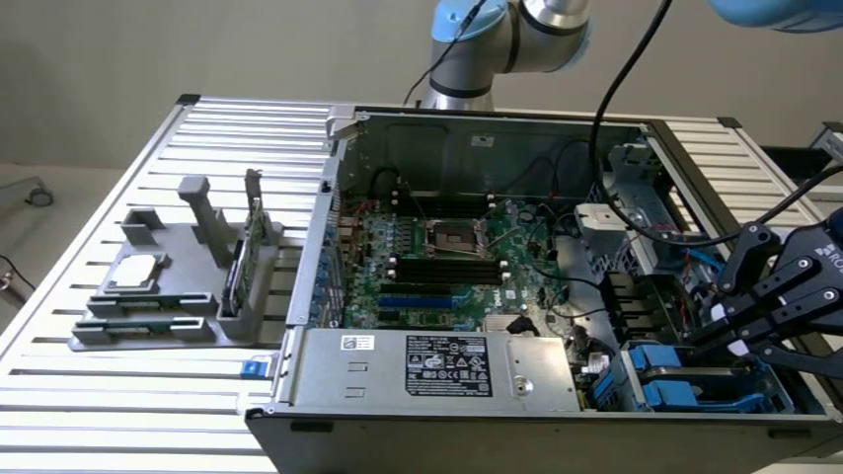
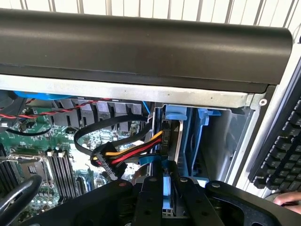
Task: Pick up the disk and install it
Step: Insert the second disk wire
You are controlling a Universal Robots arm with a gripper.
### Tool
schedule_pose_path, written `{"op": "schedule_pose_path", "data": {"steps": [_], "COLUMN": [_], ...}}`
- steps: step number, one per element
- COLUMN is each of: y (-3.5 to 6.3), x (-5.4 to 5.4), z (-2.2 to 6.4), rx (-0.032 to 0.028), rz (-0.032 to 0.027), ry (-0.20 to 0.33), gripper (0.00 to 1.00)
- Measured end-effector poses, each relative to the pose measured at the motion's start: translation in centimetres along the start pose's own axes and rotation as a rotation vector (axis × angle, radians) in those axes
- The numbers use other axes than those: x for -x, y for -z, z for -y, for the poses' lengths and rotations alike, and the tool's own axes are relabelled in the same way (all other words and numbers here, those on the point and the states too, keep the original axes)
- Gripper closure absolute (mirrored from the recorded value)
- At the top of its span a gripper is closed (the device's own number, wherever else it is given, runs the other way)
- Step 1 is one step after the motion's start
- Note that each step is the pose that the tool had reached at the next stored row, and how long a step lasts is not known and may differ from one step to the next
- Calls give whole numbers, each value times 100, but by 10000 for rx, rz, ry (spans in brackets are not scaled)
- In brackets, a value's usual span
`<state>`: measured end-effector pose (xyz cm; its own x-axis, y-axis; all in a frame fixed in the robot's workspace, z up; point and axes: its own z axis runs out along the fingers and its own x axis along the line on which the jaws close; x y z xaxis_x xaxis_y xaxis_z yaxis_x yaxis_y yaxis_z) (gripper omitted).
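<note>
We see our gripper point(image 2: 165, 200) empty; its long axis points straight ahead into the blue drive bay point(image 2: 195, 136) of the computer case point(image 1: 395, 395).

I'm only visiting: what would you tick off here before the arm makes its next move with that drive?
1. End effector shut on the flat silver, blue-framed disk: not ok.
2. End effector at the blue plastic drive bay: ok.
3. Disk lined up with a free slot: cannot tell.
4. Red, yellow and black cable bundle clear of the path: cannot tell.
5. Disk seated in the bay: not ok.
6. Person's hand outside the open grey metal computer case: ok.
</note>
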<state>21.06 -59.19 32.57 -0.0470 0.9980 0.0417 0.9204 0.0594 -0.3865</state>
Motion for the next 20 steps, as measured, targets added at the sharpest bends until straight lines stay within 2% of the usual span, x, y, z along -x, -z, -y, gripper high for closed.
{"op": "schedule_pose_path", "data": {"steps": [7, 10, 11, 12, 13, 17, 20], "y": [23, 68, 68, 62, 52, -1, -2], "x": [8, 12, 12, 13, 13, 7, 0], "z": [12, 37, 49, 69, 98, 257, 390], "rx": [0, 1, 1, 1, 1, 1, 1], "rz": [-12, -13, -14, -15, -13, -13, -12], "ry": [3, 4, 5, 5, 5, 6, 6], "gripper": [82, 64, 64, 64, 58, 58, 58]}}
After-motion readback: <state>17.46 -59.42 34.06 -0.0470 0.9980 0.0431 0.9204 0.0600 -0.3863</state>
